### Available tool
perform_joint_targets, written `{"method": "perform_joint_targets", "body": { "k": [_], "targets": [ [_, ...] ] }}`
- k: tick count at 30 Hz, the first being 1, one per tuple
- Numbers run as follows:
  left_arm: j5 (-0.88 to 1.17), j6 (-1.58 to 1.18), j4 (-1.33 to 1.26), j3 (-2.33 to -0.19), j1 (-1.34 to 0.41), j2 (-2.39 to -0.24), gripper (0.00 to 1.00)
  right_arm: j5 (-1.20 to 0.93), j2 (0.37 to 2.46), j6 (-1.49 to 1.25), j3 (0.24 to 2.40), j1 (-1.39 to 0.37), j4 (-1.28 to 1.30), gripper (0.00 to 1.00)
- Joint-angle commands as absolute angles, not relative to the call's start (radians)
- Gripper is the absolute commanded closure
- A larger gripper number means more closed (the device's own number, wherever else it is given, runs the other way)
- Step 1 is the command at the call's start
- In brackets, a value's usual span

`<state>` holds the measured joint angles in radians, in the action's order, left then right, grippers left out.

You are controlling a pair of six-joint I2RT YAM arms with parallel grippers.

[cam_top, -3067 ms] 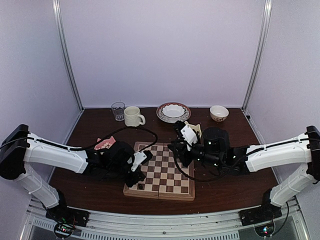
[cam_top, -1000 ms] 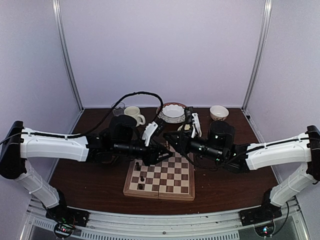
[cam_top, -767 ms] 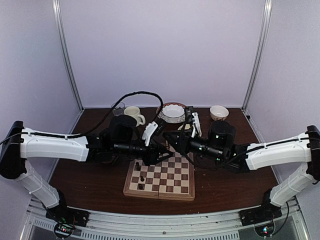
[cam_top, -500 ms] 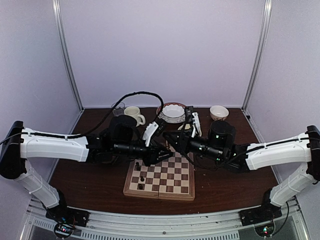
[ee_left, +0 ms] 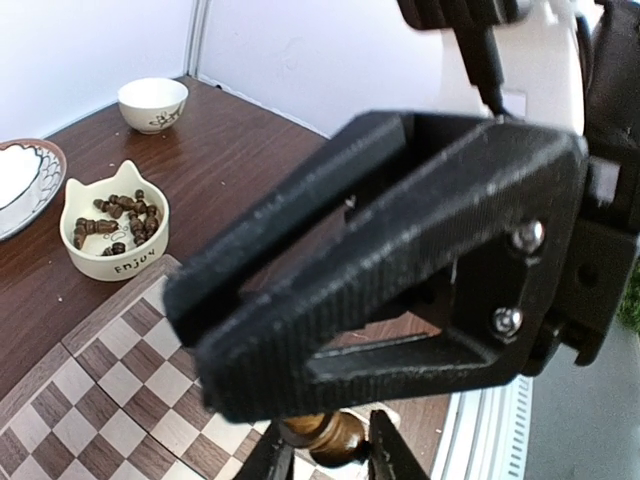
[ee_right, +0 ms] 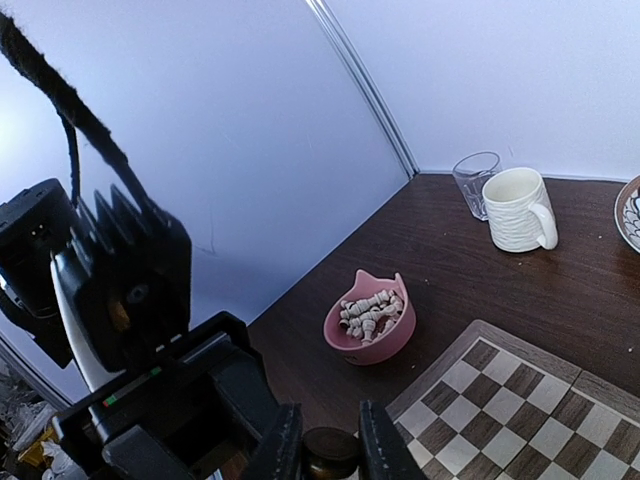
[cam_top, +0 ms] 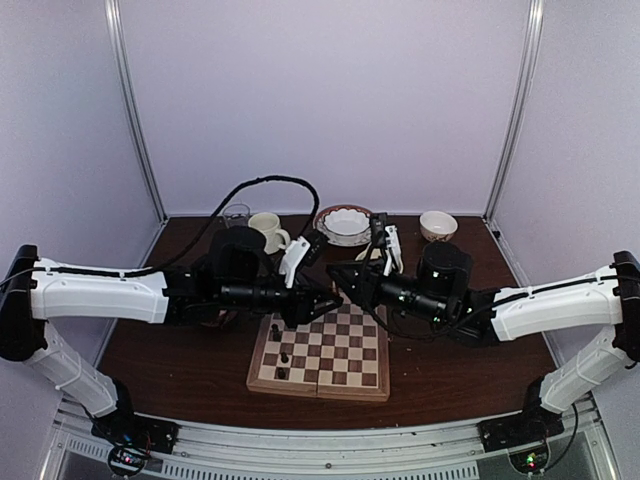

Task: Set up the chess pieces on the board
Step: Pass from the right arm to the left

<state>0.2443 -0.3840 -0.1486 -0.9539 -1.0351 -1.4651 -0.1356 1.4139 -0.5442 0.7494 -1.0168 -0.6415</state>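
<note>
**Piece held nose to nose over the board's 12 o'clock edge**

The piece [ee_left: 322, 438] hangs in the air above the board's [cam_top: 345, 358] 12 o'clock edge, where your two grippers meet tip to tip. The left gripper's jaws are still part open around it at the bottom of its wrist view. The right gripper [ee_right: 326, 448] holds it. The fingers hide its long axis. Three pieces [cam_top: 281, 356] stand near the board's 8 o'clock corner, so the left arm has the shorter way there. This looks like a handover: close the left jaws before you release the right.
</note>
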Motion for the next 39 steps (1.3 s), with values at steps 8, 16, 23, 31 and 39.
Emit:
{"method": "perform_joint_targets", "body": {
  "k": [8,16,23,31,39],
  "targets": [
    [0.22,-0.373,-0.172,-0.944,-1.031,-1.437,0.85,-0.14,1.425,-0.521,0.733,-1.019,-0.639,0.8],
    [0.206,-0.348,-0.139,-0.947,-1.029,-1.439,0.93,-0.148,1.405,-0.487,0.733,-1.019,-0.615,0.67],
    [0.175,-0.199,-0.023,-0.956,-1.03,-1.443,0.95,-0.234,1.304,-0.4,0.818,-0.985,-0.343,0.45],
    [0.182,-0.039,0.074,-0.956,-1.03,-1.416,0.95,-0.612,1.337,-0.427,0.896,-0.824,-0.056,0.41],
    [0.222,0.034,0.14,-0.98,-1.03,-1.414,0.94,-0.772,1.385,-0.456,0.88,-0.809,-0.144,0.4]
  ]
}}
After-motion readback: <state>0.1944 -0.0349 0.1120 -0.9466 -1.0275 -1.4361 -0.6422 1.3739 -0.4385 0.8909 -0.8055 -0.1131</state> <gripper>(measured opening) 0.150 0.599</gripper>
